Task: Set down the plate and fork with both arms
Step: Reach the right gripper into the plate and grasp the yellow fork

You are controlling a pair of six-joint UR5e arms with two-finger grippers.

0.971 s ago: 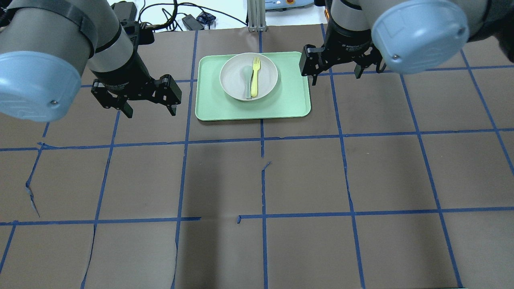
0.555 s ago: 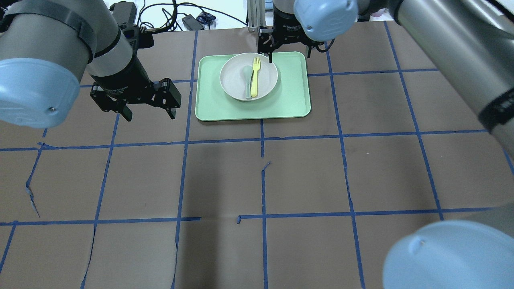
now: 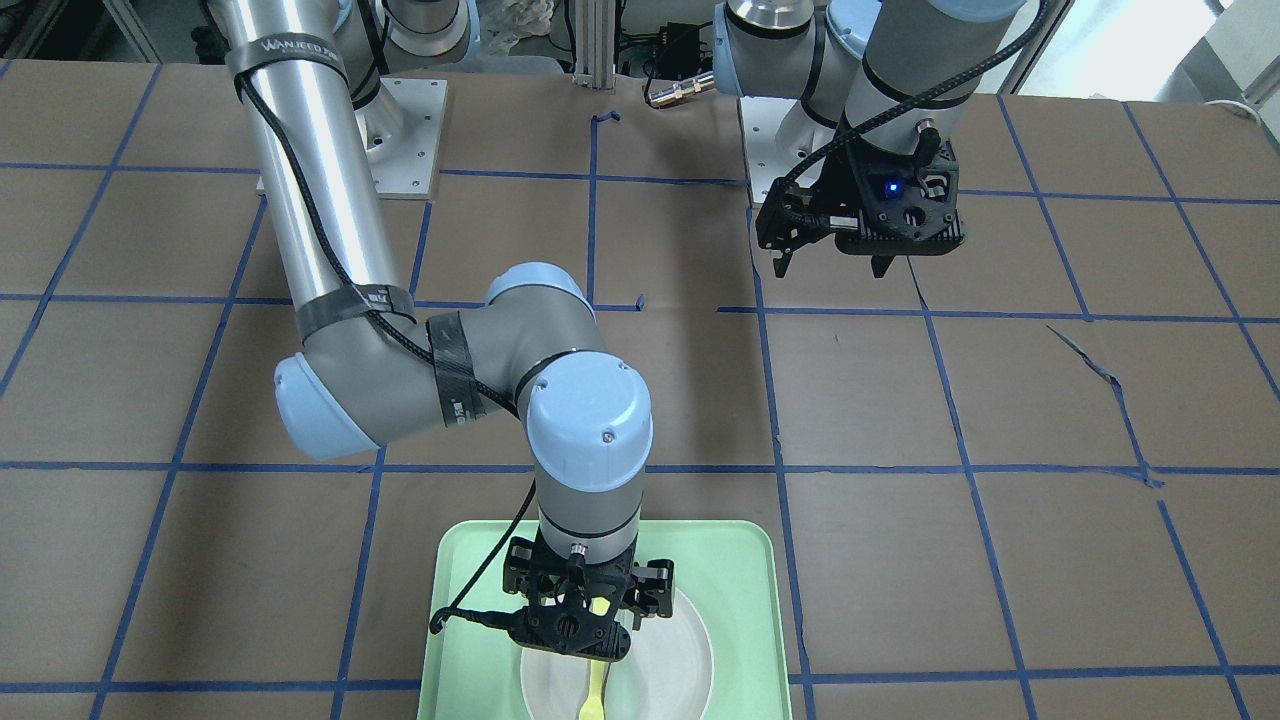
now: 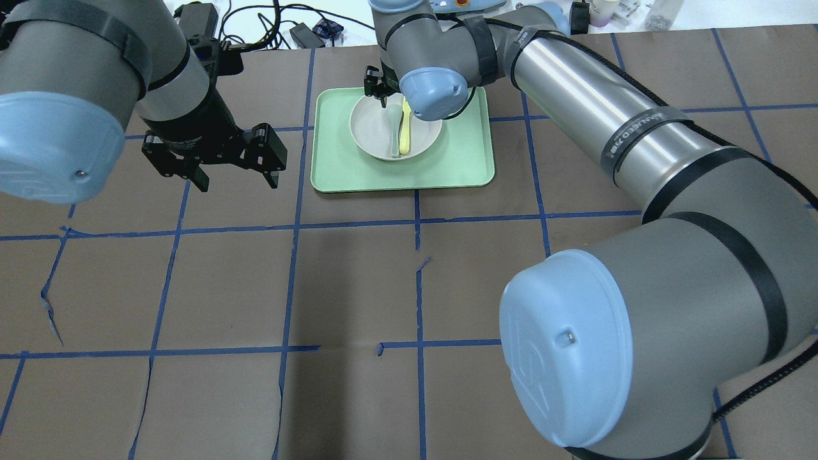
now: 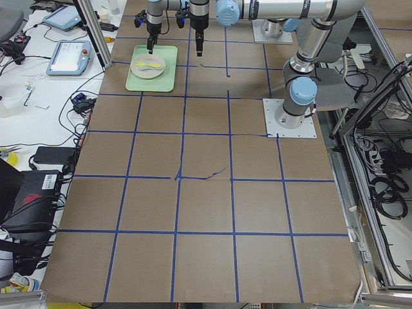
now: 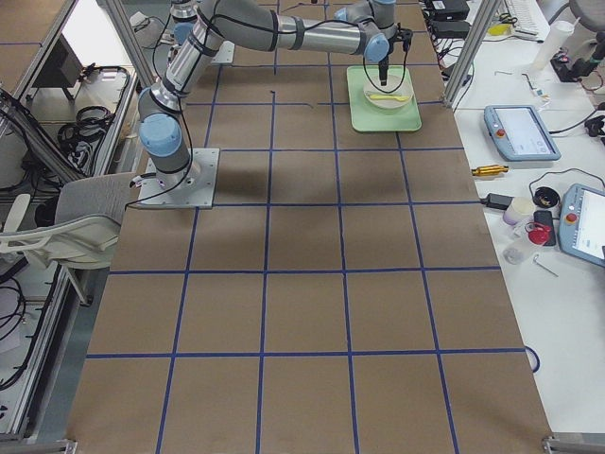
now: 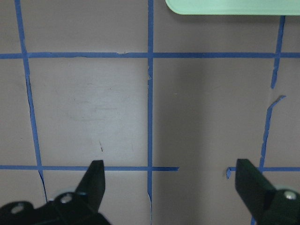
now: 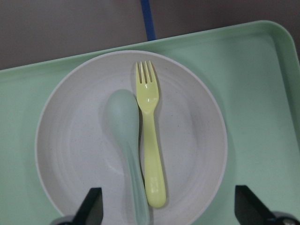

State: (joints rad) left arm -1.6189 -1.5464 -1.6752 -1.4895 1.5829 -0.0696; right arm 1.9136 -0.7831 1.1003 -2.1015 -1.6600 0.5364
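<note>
Over the bare brown table point(image 4: 358, 281), to one side of the mint tray point(image 4: 460, 160), the left gripper point(image 4: 238, 183) is hanging with its jaws spread wide and gripping nothing, probably waiting for its turn at the plate point(image 8: 187, 140). Farther out, the right gripper point(image 8: 169, 208) is hovering above that plate, jaws likewise spread, seemingly lining up on the yellow fork point(image 8: 151, 140), which is lying inside the plate beside the spoon point(image 8: 124, 126).
</note>
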